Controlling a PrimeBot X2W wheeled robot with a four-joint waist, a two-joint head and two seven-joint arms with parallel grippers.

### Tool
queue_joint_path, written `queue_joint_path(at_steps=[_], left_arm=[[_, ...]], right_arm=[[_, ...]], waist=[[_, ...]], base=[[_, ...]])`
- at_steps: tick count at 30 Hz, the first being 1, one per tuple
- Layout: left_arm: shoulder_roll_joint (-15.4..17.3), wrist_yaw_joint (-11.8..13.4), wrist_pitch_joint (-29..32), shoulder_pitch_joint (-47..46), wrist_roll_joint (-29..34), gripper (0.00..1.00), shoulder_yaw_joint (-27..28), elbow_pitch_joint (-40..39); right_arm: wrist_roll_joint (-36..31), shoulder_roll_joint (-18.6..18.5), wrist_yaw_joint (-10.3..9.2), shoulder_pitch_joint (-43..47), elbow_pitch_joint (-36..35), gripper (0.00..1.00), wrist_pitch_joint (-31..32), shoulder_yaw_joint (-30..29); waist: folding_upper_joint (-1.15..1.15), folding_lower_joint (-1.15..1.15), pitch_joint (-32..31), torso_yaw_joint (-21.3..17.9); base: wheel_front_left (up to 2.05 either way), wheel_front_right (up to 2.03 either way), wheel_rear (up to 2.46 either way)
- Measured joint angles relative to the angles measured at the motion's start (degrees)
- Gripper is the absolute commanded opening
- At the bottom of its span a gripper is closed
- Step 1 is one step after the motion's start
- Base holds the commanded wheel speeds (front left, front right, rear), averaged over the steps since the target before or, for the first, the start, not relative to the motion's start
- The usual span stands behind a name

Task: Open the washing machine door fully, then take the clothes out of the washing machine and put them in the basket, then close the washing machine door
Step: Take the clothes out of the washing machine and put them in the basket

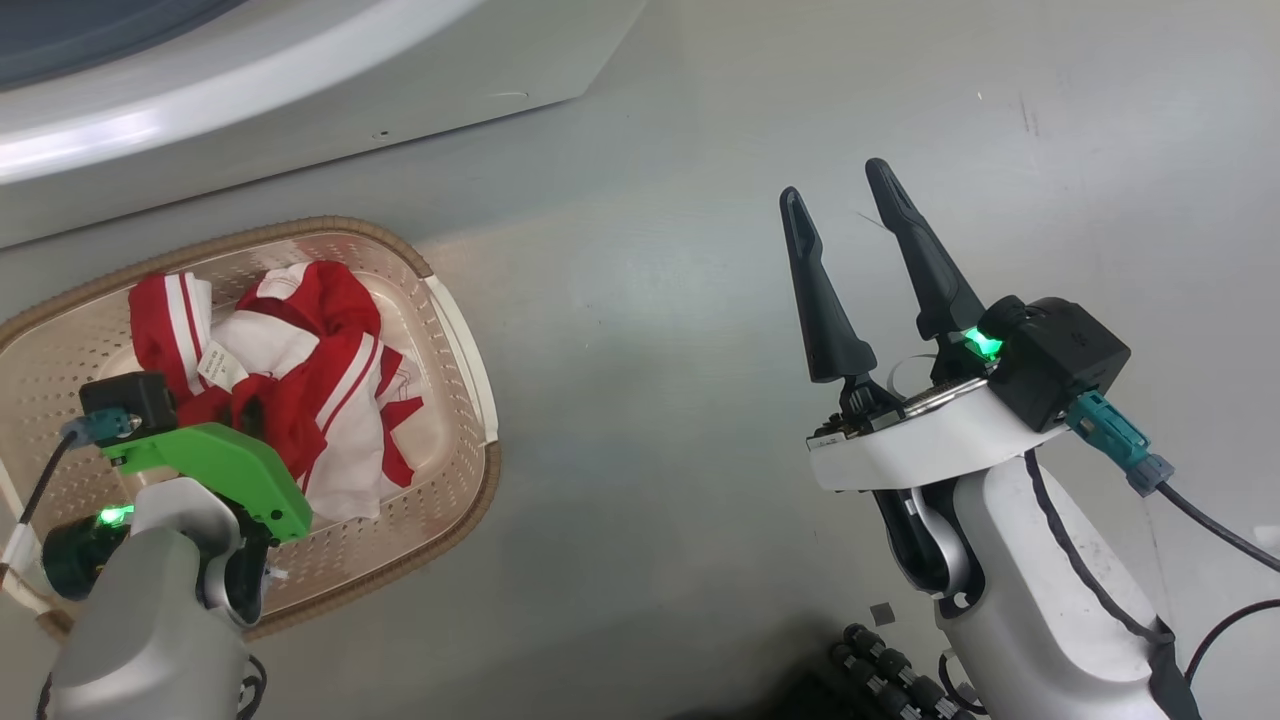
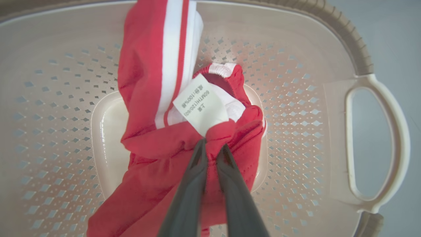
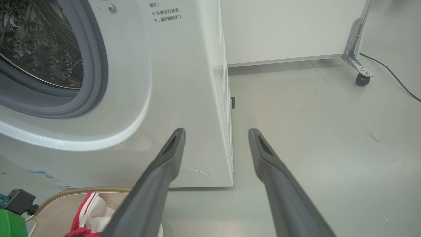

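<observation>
Head view: crumpled red-and-white clothes (image 1: 320,370) sit mid-basket (image 1: 330,228), cream perforated plastic with a woven brown rim, on the floor (image 1: 700,400) by the washer (image 1: 300,90). Right gripper (image 1: 833,180) is spread wide, empty.

Left wrist: left gripper (image 2: 213,144) is pinched tight on a red fold beside the white label (image 2: 200,108), and a looped handle (image 2: 399,141) shows.

Right wrist: dimpled steel drum (image 3: 36,42), grey rubber gasket (image 3: 95,72).

The basket (image 1: 455,330) stands on the floor (image 1: 650,350) just in front of the washing machine (image 1: 300,90), on the robot's left. The clothes (image 1: 330,400) lie inside the basket, heaped over its middle. The left claw (image 2: 213,144) is above the basket, its tips pinched on a fold of the clothes. The right claw (image 1: 834,180) hangs over the floor, well apart to the basket's right, past the machine's corner.
</observation>
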Motion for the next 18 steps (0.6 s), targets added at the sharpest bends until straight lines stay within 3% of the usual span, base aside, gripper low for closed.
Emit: queue_joint_path(at_steps=[1, 2, 18], left_arm=[[-0.4, -0.25, -0.07, -0.23, -0.59, 0.87, 0.26, 0.4], [-1.0, -0.89, -0.07, -0.49, -1.46, 1.0, 0.65, 0.92], [-3.19, -4.13, -10.11, -1.08, -0.09, 1.0, -0.76, 4.33]], right_arm=[[0.0, 0.0, -0.01, 0.0, 0.11, 1.0, 0.0, -0.1], [0.0, 0.0, -0.04, -0.01, 0.22, 1.0, 0.0, -0.2], [-1.33, -0.01, -0.05, 0.22, 4.43, 1.0, 0.0, -2.64]], waist=[[0.0, 0.0, -0.17, 0.06], [0.0, 0.0, -0.36, 0.13], [0.0, 0.0, -6.69, 2.62]], base=[[0.0, 0.0, 0.0], [0.0, 0.0, 0.0], [0.0, 0.0, 0.0]])
